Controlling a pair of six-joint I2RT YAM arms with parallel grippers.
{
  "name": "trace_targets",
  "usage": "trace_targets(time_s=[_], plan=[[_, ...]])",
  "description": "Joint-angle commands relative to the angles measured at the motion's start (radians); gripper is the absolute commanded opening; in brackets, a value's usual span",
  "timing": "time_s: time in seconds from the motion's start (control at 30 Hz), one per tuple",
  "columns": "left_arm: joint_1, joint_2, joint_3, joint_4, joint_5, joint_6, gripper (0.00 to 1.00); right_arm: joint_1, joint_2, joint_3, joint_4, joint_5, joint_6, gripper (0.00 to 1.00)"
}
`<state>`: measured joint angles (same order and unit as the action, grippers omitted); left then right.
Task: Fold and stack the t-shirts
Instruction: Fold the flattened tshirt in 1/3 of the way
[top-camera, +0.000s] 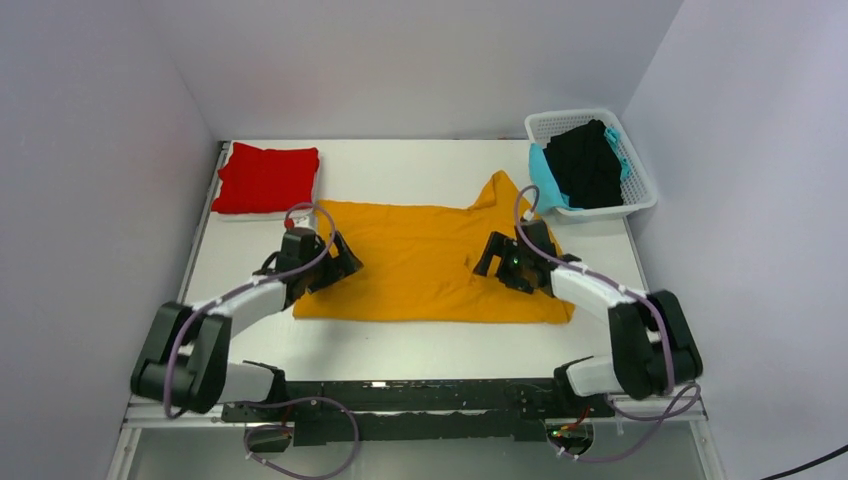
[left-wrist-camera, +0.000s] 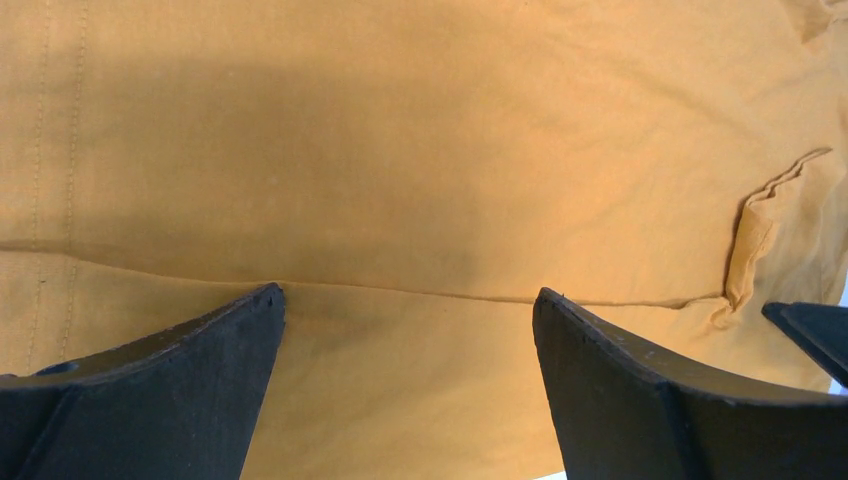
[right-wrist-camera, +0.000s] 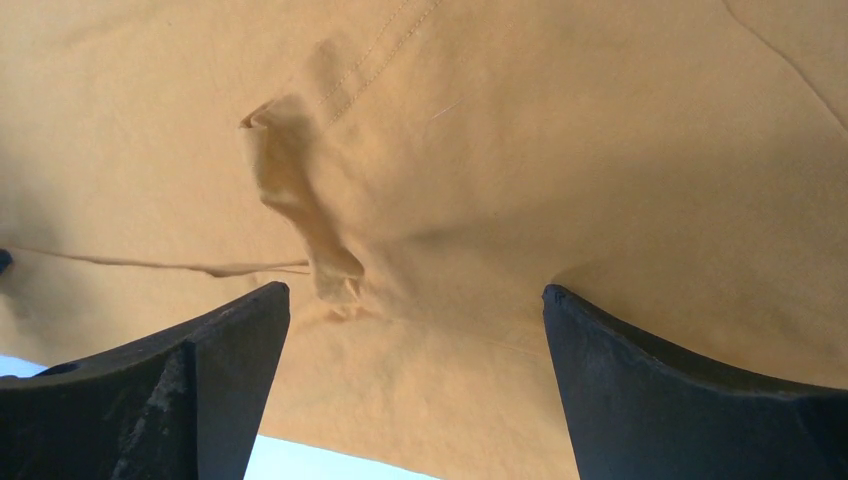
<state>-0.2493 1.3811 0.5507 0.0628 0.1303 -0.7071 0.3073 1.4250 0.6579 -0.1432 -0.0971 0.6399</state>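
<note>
Orange shirt (top-camera: 430, 265) is laid flat across the middle of the white surface (top-camera: 400, 160), between the two arms. One sleeve (top-camera: 500, 190) is left sticking out toward the far right, near the basket (top-camera: 640, 190). A layer of the cloth is folded over, and its edge is seen running straight across the left wrist view.

The left pincer (top-camera: 343, 263) is held low over the shirt's left end. Its jaws are spread wide, and nothing is gripped between them. The folded edge is seen passing between its fingers (left-wrist-camera: 180, 390). Whether the tips are pressed onto the cloth cannot be told.

The right pincer (top-camera: 487, 260) is held low over the shirt's right part, facing the left one. Its jaws are likewise spread wide with nothing held. A small rumpled pleat (right-wrist-camera: 300, 215) is seen in the cloth just beyond its left finger.

A red shirt (top-camera: 265, 178) is found folded at the far left corner of the surface, apart from the orange one. In the basket at the far right corner, a black shirt (top-camera: 590, 160) is piled on a teal shirt (top-camera: 543, 178), which is draped over the rim.
</note>
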Motion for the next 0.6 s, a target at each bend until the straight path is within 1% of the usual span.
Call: trace_targets(time_s=[0.0, 0.07, 0.17, 0.27, 0.3, 0.37, 0.43, 0.5, 0.57], plan=[[-0.093, -0.141, -0.164, -0.348, -0.066, -0.086, 1.00, 0.014, -0.168, -0.161, -0.200, -0.039, 0.045, 1.00], [-0.131, -0.245, -0.194, -0.448, -0.121, -0.130, 1.00, 0.018, -0.253, -0.202, -0.232, -0.051, 0.068, 1.00], [-0.148, -0.410, -0.217, -0.541, -0.127, -0.175, 0.99, 0.022, -0.360, -0.227, -0.279, -0.073, 0.076, 1.00], [-0.148, -0.567, -0.200, -0.552, -0.127, -0.178, 0.99, 0.023, -0.442, -0.193, -0.306, -0.069, 0.055, 1.00], [-0.149, -0.595, -0.180, -0.540, -0.160, -0.171, 0.99, 0.024, -0.457, -0.170, -0.305, -0.050, 0.042, 1.00], [-0.148, -0.619, -0.127, -0.523, -0.222, -0.161, 0.99, 0.023, -0.470, -0.113, -0.282, -0.007, 0.025, 1.00], [-0.139, -0.598, -0.051, -0.522, -0.312, -0.144, 0.99, 0.021, -0.462, -0.056, -0.233, 0.041, 0.021, 1.00], [-0.104, -0.532, 0.034, -0.513, -0.354, -0.097, 0.99, 0.021, -0.423, -0.002, -0.169, 0.074, 0.020, 1.00], [-0.043, -0.434, 0.105, -0.503, -0.365, -0.059, 0.99, 0.019, -0.351, 0.064, -0.143, 0.126, 0.040, 1.00]])
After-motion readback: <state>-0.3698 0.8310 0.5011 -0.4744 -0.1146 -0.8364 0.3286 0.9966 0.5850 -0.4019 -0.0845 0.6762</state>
